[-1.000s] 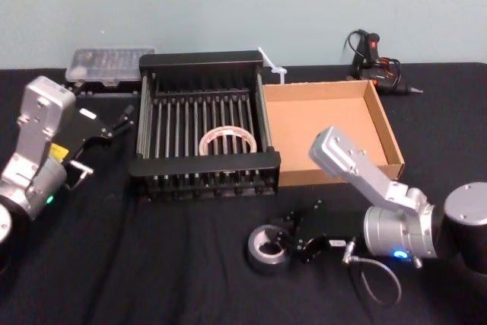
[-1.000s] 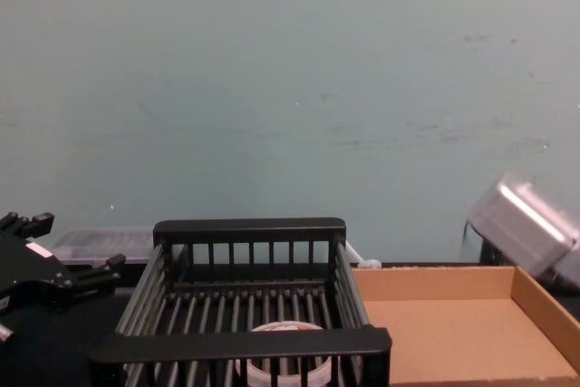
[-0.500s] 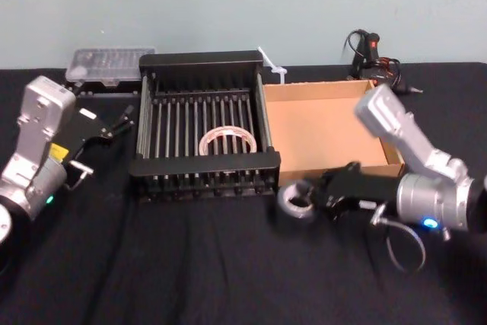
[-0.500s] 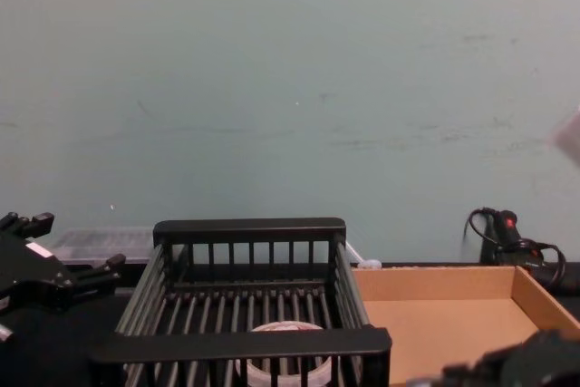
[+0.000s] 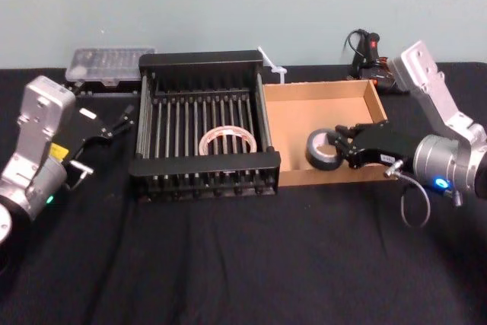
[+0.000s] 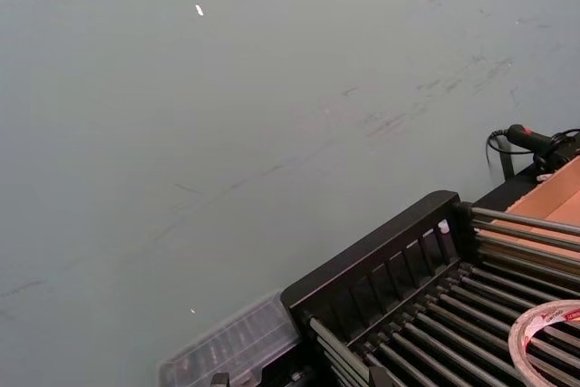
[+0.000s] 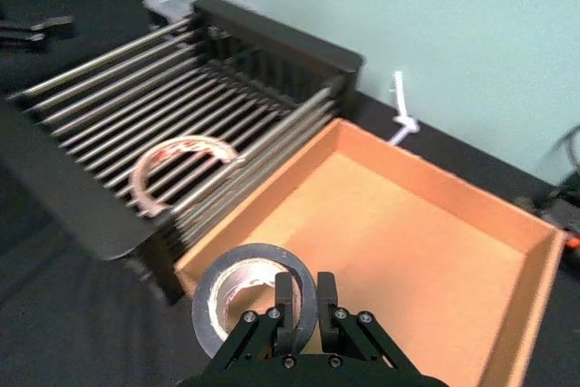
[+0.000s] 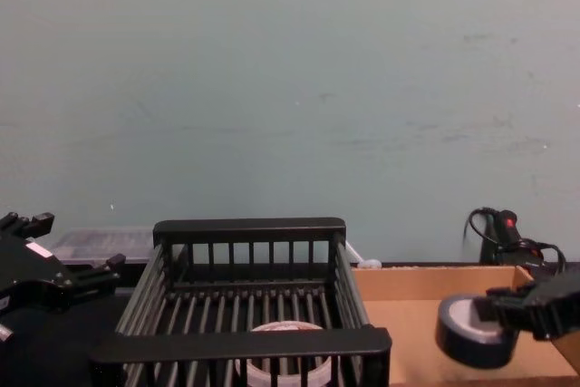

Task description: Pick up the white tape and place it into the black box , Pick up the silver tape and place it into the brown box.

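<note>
Matt cardboard brown box [image 5: 303,120]; glossy translucent white tape [image 5: 227,141]; matt black tablecloth [image 5: 228,256].

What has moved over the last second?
The right gripper, shut on the silver tape, lifted it off the table in front of the crate and carried it over the brown box. The white tape still lies in the black box; the left gripper stayed parked beside it.
</note>
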Controlling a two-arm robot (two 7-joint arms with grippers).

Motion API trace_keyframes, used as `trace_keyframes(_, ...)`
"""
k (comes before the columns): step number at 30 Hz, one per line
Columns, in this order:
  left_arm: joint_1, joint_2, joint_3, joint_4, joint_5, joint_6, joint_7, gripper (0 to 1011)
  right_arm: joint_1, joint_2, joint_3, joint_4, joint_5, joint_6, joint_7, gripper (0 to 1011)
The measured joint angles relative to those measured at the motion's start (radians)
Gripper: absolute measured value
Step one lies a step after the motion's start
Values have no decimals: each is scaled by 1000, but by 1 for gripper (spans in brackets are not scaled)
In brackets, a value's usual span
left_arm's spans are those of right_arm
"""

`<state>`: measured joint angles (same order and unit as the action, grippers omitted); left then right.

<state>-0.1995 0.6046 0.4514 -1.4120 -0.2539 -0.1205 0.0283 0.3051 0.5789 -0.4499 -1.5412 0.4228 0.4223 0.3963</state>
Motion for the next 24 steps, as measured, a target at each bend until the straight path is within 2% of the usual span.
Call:
trace_keyframes(15,0,0,0,0,0,0,0,1001,34,-93,56,87,-45,25,-106,160)
trace_keyframes(24,0,0,0,0,0,0,0,1001,35,-109,68,100,-55,30,-119,159)
